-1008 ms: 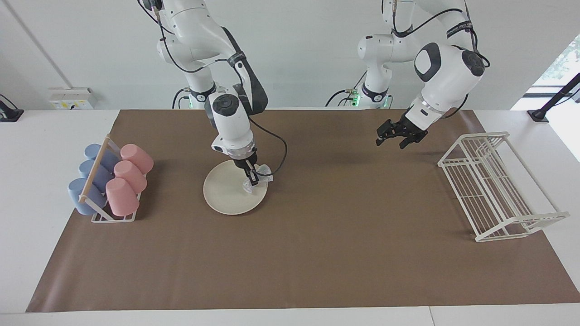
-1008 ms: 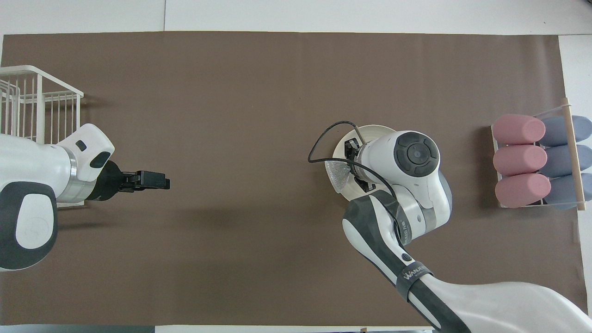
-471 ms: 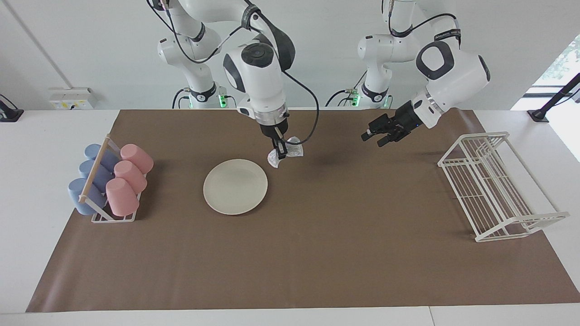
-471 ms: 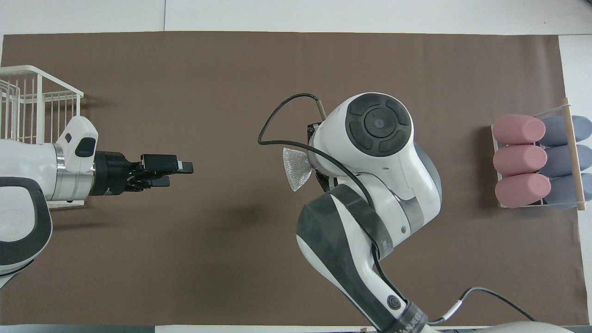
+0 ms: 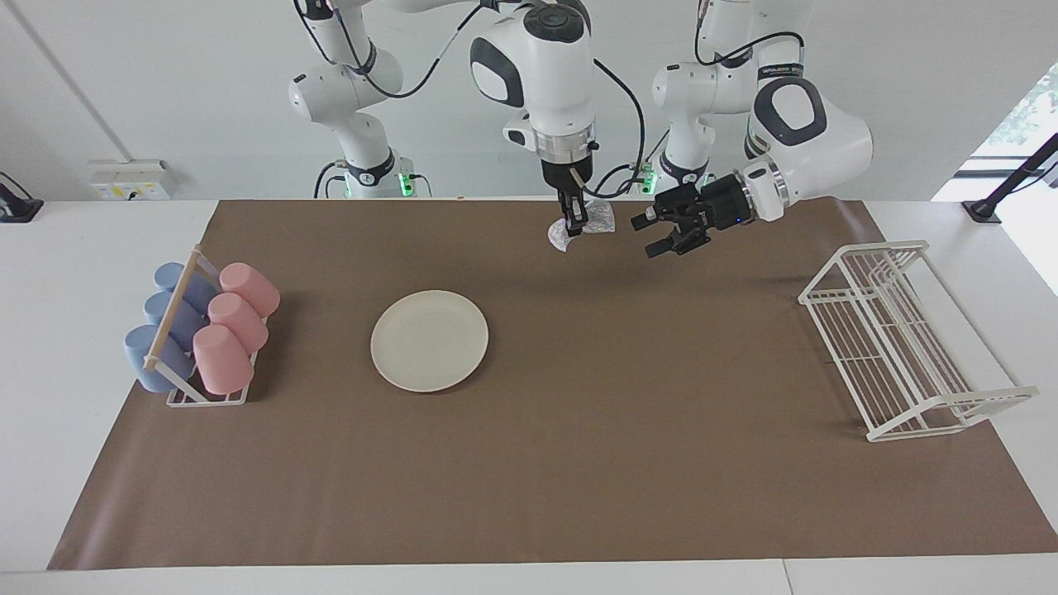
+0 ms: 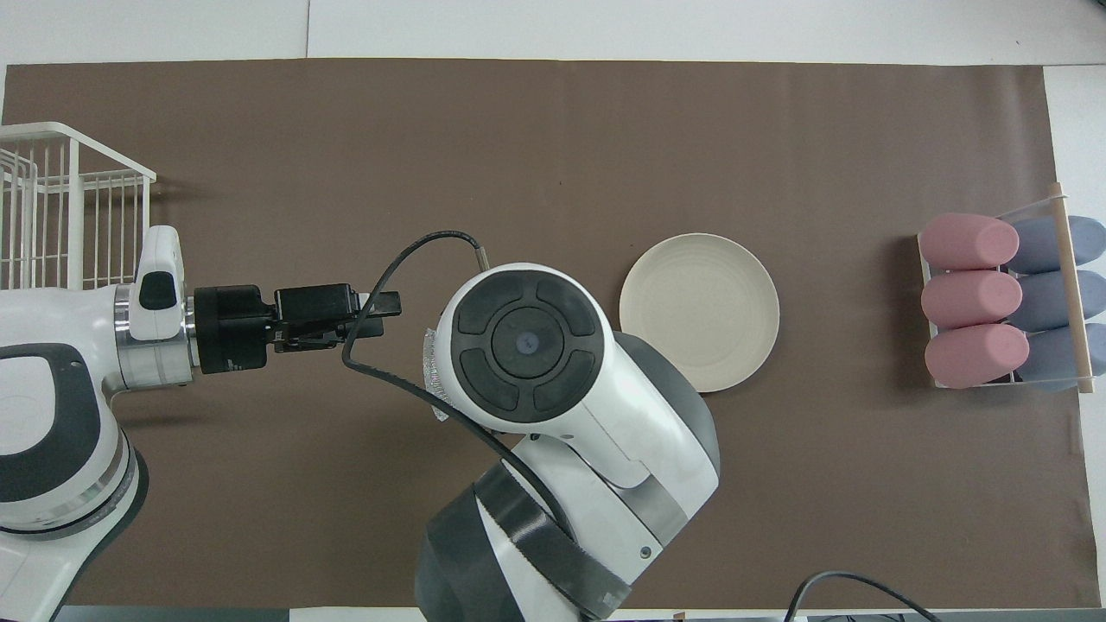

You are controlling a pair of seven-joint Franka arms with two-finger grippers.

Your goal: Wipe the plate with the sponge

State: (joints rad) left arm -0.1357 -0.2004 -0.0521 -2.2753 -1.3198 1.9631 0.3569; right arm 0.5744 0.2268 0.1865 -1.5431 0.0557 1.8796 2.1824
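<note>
The right gripper (image 5: 574, 221) has lifted clear of the plate (image 5: 429, 340) — fingers clamped on the silvery sponge (image 5: 597, 221), now hanging beside the left gripper (image 5: 661, 233), whose jaws stand apart. Plate lies bare below, toward the cups (image 5: 216, 328) — looks like a handover, wiping done.
</note>
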